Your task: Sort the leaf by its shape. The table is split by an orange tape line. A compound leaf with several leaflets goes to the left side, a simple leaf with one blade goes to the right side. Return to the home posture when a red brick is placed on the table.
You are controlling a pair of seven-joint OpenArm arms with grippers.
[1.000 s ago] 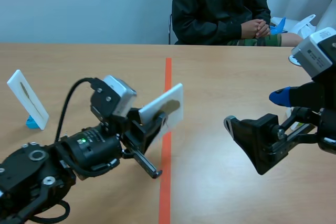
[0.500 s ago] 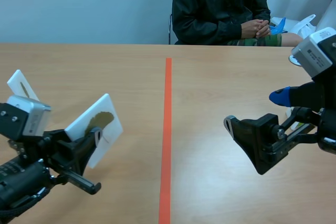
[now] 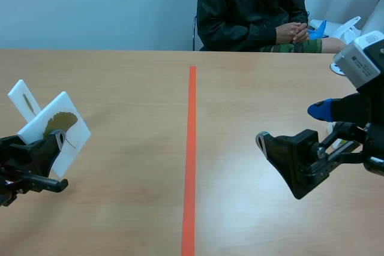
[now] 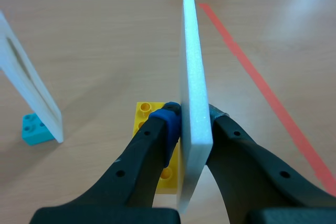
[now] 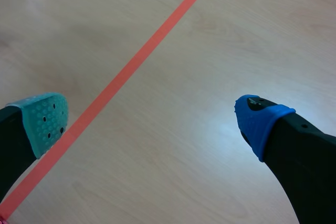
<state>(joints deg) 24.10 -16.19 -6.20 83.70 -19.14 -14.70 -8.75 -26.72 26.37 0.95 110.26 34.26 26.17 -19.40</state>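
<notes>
A white card with a dark green lobed leaf printed on it [image 3: 56,131] is pinched in my left gripper [image 3: 47,148] at the table's far left. In the left wrist view the white card [image 4: 193,98] stands edge-on between the fingers, with a yellow brick [image 4: 155,148] at its base, under the gripper. A second white card with a narrow leaf [image 3: 24,102] stands just behind, and in the left wrist view this card [image 4: 31,88] rests on a turquoise brick [image 4: 34,128]. My right gripper [image 3: 294,148] hovers open over the right side, holding nothing.
The orange tape line [image 3: 190,148] runs down the table's middle. A person [image 3: 252,4] sits at the far edge with clasped hands. White and blue items [image 3: 336,28] lie at the far right edge.
My left gripper has carried the lobed-leaf card from the tape line far to the left, next to the narrow-leaf card. The right arm has stayed still.
</notes>
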